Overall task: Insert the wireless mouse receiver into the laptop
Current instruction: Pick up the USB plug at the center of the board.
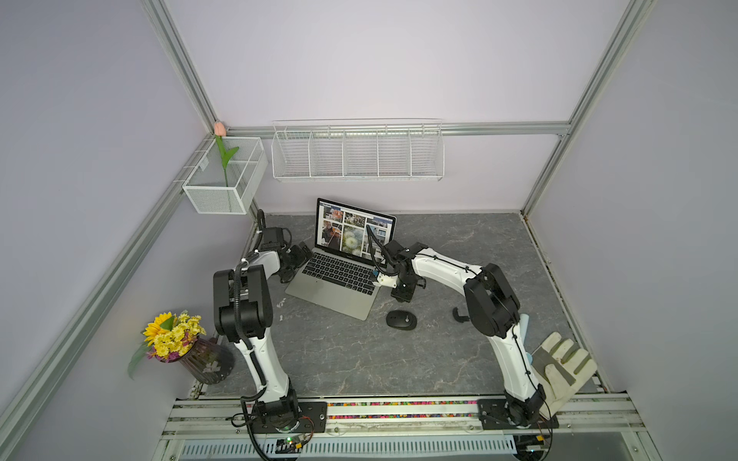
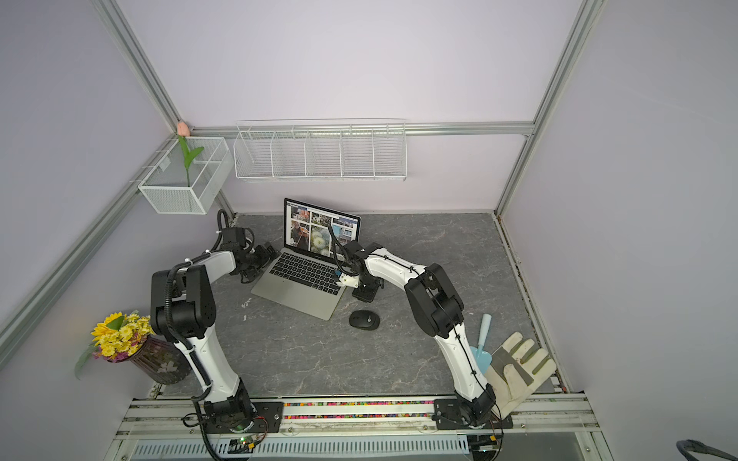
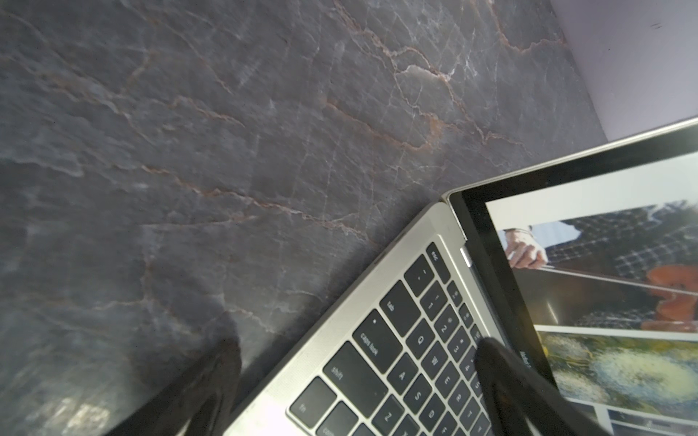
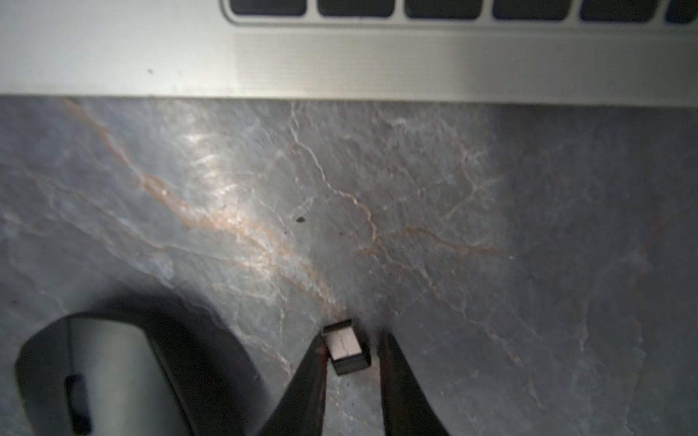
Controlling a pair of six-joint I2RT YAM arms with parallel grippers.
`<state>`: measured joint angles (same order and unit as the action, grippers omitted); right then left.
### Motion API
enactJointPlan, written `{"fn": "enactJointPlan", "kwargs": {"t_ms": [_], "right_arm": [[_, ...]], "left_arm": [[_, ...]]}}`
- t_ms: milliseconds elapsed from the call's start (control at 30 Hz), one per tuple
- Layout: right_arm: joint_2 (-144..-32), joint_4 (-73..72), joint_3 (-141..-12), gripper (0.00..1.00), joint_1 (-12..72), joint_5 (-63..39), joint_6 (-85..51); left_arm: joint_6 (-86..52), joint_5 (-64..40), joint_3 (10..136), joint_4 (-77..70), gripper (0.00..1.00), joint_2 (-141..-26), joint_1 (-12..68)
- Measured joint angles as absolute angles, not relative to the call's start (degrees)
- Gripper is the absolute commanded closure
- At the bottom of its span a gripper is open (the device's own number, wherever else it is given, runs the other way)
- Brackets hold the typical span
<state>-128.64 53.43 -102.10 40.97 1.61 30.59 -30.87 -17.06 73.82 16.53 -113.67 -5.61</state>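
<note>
One receiver between right jaws | part-open, one side touching | left jaws spread

Pale lilac walls with aluminium rails. Grey veined tabletop. White wire rack and mesh basket hung on them.

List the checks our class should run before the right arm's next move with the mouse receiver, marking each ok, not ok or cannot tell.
1. Fingers of the right gripper flank the wireless mouse receiver: ok.
2. Both fingers pressing on it: not ok; one touches, a gap shows at the other.
3. Bare table between the receiver and the laptop edge: ok.
4. Laptop port in sight: cannot tell.
5. Left gripper open, straddling the laptop's opposite edge: ok.
</note>
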Motion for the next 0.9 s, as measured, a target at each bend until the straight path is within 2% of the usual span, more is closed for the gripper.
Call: {"fn": "enactJointPlan", "kwargs": {"t_ms": [167, 333, 900], "right_arm": [[-128.64, 53.28, -102.06, 0.79, 40.97, 1.43, 31.40], [-128.64, 53.23, -101.89, 0.76, 41.01, 1.41, 31.77], [-127.92, 52.31, -100.60, 0.77, 41.04, 1.43, 32.67]], "left_arm": [[-30.85, -17.06, 73.82, 16.53, 0.00, -113.67, -5.61], [-30.83, -16.97, 73.82, 16.58, 0.00, -113.67, -5.61], [-30.81, -16.97, 73.97, 17.02, 0.00, -113.67, -5.61]]}}
